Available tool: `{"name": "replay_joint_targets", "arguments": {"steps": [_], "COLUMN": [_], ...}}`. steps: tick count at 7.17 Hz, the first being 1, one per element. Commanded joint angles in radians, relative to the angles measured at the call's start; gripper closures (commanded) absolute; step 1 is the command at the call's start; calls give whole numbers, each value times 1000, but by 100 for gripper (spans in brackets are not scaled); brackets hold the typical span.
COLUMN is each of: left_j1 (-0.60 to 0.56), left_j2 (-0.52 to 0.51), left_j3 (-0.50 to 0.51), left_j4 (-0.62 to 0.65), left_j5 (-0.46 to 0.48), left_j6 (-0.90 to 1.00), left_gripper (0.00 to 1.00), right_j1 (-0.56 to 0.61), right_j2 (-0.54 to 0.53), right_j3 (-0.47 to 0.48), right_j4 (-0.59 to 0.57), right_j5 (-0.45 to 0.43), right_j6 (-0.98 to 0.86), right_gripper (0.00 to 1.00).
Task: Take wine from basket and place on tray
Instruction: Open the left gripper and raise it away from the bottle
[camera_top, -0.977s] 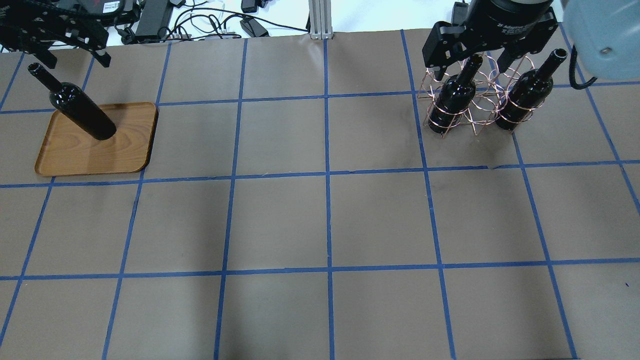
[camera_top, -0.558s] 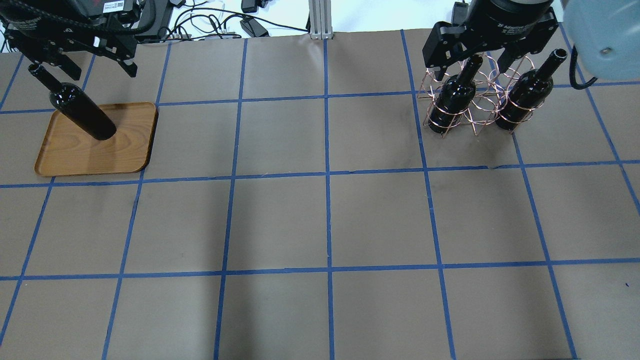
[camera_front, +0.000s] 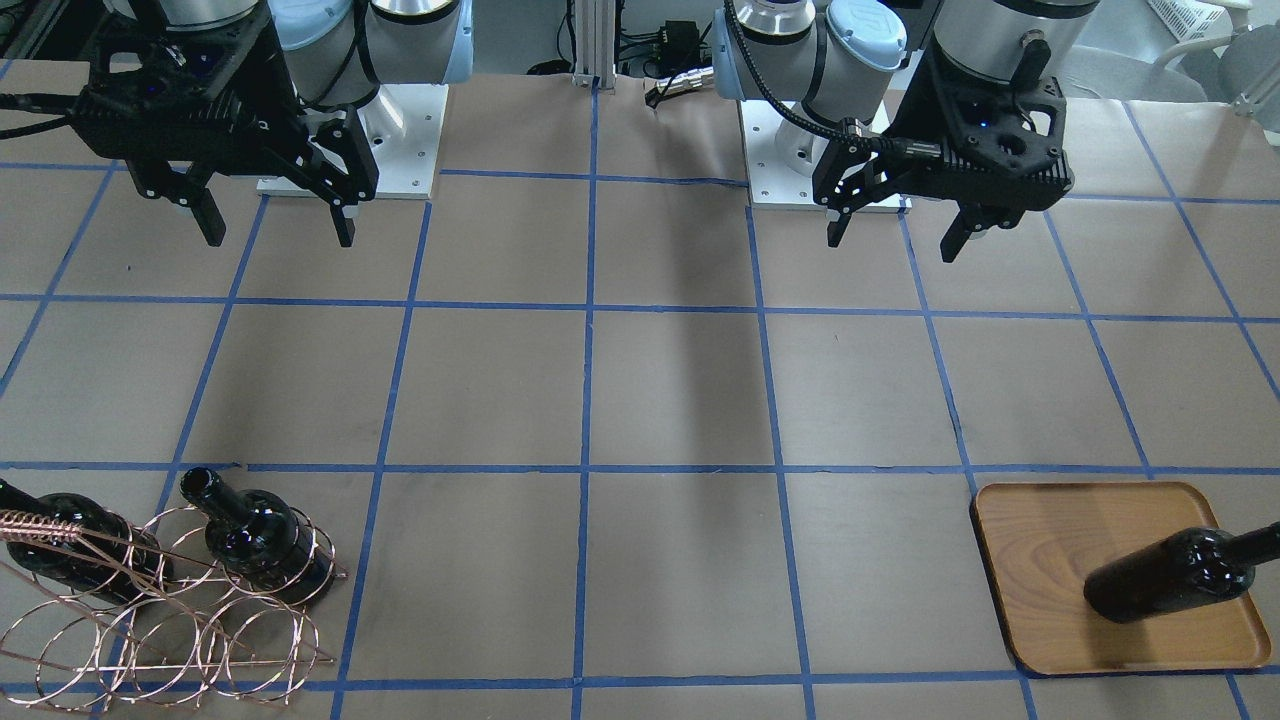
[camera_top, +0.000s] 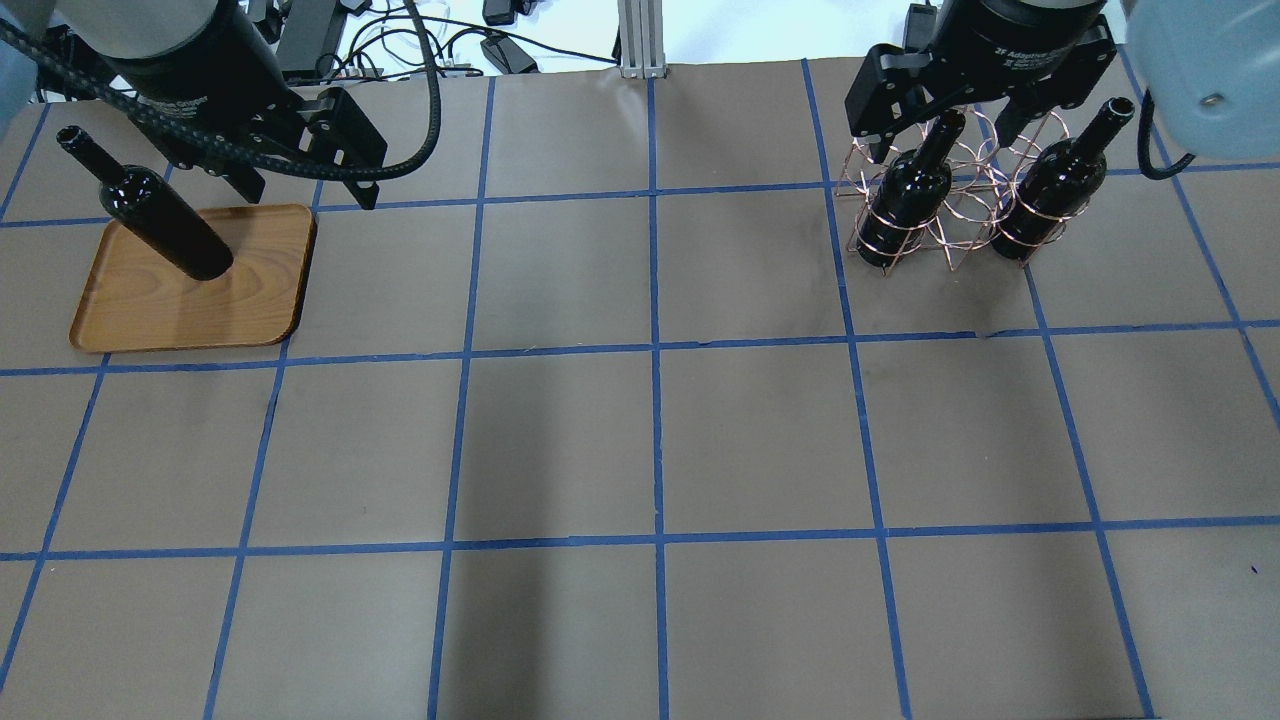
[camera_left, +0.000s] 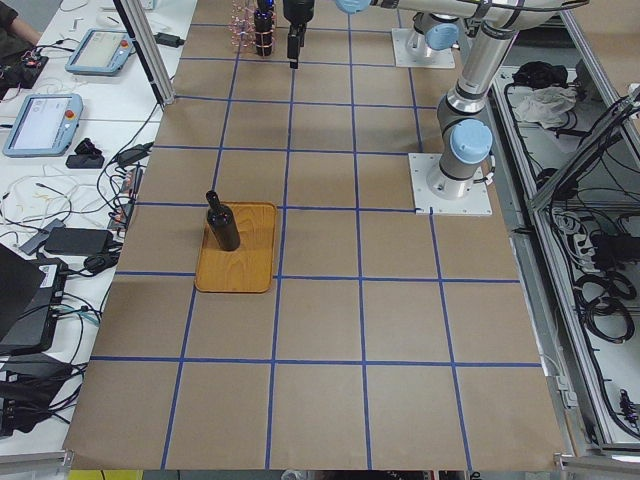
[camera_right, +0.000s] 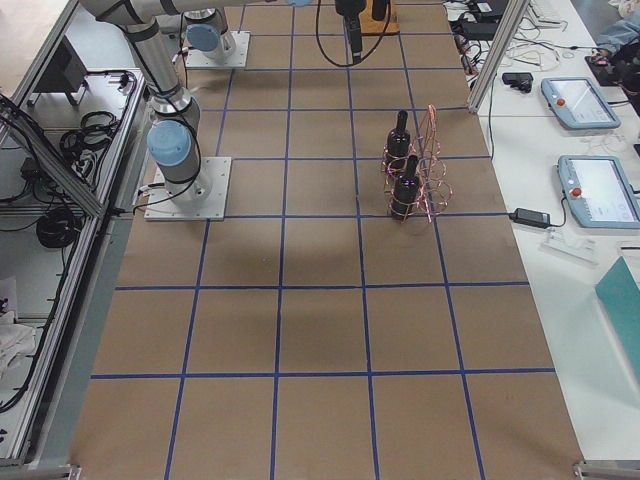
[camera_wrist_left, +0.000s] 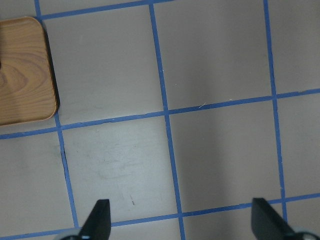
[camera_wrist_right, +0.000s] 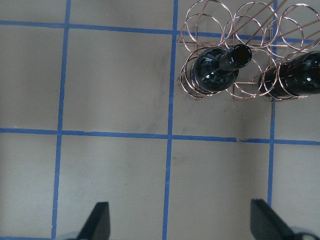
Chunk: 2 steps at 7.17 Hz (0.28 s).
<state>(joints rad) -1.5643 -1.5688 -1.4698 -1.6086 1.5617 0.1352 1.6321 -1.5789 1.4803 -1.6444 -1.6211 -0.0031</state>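
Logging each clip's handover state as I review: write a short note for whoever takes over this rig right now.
Left gripper: open, empty, raised just off the tray.
Right gripper: open, empty, raised near the basket.
Done: one wine bottle stands upright on the tray, released.
Left: a second bottle and a third bottle stand in the basket; move them only if the job wants all three.

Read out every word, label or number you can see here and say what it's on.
"2F Adaptive": white print on the body of the right claw, overhead view; the rest is cut off.
Left claw body: white print, too blurred to read.
Pendant screens: too small to read.
Wine, basket, tray: no text.
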Motion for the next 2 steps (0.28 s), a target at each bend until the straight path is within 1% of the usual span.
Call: {"name": "replay_joint_targets", "arguments": {"steps": [1, 2], "left_j1": [-2, -2], "left_j2": [0, 0], "left_j3": [-3, -3], "left_j4": [1, 1], "left_j5": [0, -2], "left_j6": [0, 0], "left_gripper": [0, 0], "right_j1": [0, 0], "right_j2": [-1, -1], "right_j3": [0, 0], "right_j4": [0, 0], "right_j5": [1, 1], "right_j6": [0, 0], "right_gripper": [0, 0]}}
